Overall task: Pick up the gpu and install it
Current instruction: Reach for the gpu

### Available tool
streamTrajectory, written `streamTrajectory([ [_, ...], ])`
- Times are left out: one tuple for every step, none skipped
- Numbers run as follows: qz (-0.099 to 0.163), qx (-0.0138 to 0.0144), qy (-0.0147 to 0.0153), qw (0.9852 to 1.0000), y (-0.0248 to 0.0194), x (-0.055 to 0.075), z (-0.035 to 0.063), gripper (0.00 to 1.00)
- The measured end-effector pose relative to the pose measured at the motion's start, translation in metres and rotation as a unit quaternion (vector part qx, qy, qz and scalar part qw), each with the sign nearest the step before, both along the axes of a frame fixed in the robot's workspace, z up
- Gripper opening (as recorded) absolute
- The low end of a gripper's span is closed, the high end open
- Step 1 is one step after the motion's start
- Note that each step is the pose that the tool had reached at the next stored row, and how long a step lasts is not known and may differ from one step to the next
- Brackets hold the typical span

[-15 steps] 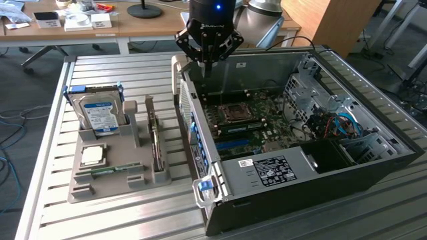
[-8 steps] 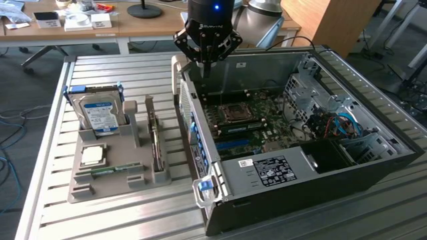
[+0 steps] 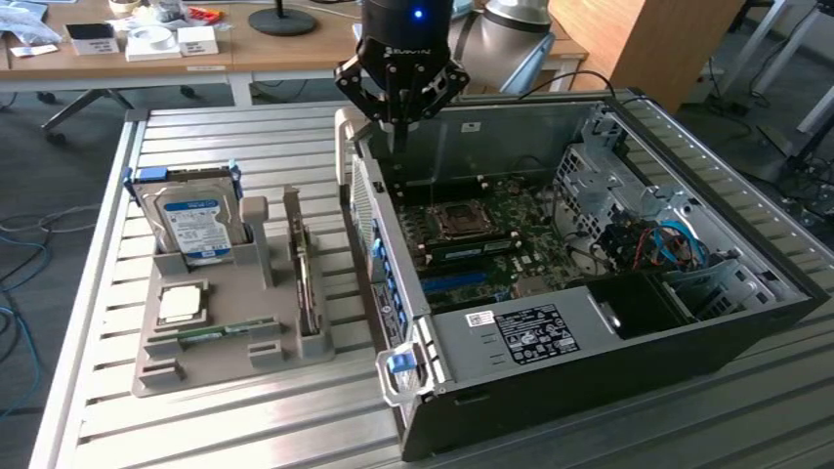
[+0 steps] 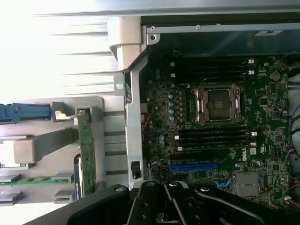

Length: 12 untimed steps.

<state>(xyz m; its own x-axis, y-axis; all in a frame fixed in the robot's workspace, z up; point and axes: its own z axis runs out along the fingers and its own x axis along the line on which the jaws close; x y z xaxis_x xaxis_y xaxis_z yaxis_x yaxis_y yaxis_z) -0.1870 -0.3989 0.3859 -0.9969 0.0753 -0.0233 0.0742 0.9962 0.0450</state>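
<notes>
The gpu [image 3: 303,272] stands on edge in the grey holder [image 3: 222,369] on the exterior view's left, a thin dark card with a brownish face. In the wrist view the gpu [image 4: 86,154] shows as a green card edge in the holder [image 4: 110,140]. My gripper [image 3: 395,137] hangs above the far left corner of the open computer case [image 3: 573,376], well apart from the card. Its black fingers [image 4: 154,208] are shut with nothing between them. A blue slot [image 4: 193,166] runs across the motherboard [image 4: 262,93] just ahead of the gripper [image 4: 166,206].
The holder also carries a silver blue-labelled hard drive [image 3: 195,223], a processor chip [image 3: 183,303] and a green memory stick [image 3: 215,333]. Inside the case are a processor socket [image 3: 456,220], cables [image 3: 658,244] and a power supply [image 3: 534,332]. A slatted metal table [image 3: 234,430] bears everything.
</notes>
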Motion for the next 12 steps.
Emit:
streamTrajectory([
  [0.000,0.0000,0.0000,1.0000,0.0000,-0.001,-0.0001,0.11],
  [0.000,0.0000,0.0000,1.0000,0.0000,-0.003,-0.0001,0.11],
  [0.000,0.0000,0.0000,1.0000,0.0000,-0.004,-0.0001,0.11],
  [0.000,0.0000,0.0000,1.0000,0.0000,-0.005,-0.0001,0.11],
  [0.000,0.0000,0.0000,1.0000,0.0000,-0.006,-0.0002,0.11],
  [0.000,0.0000,0.0000,1.0000,0.0000,-0.008,-0.0002,0.11],
  [0.000,0.0000,0.0000,1.0000,0.0000,-0.009,-0.0002,0.11],
  [0.000,0.0000,0.0000,1.0000,0.0000,-0.011,-0.0003,0.11],
  [0.000,0.0000,0.0000,1.0000,0.0000,-0.012,-0.0003,0.11],
  [0.000,0.0000,0.0000,1.0000,0.0000,-0.013,-0.0003,0.11],
  [0.000,0.0000,-0.0001,1.0000,0.0000,-0.013,-0.0004,0.11],
  [0.000,0.0000,0.0000,1.0000,0.0000,-0.013,-0.0003,0.11],
])
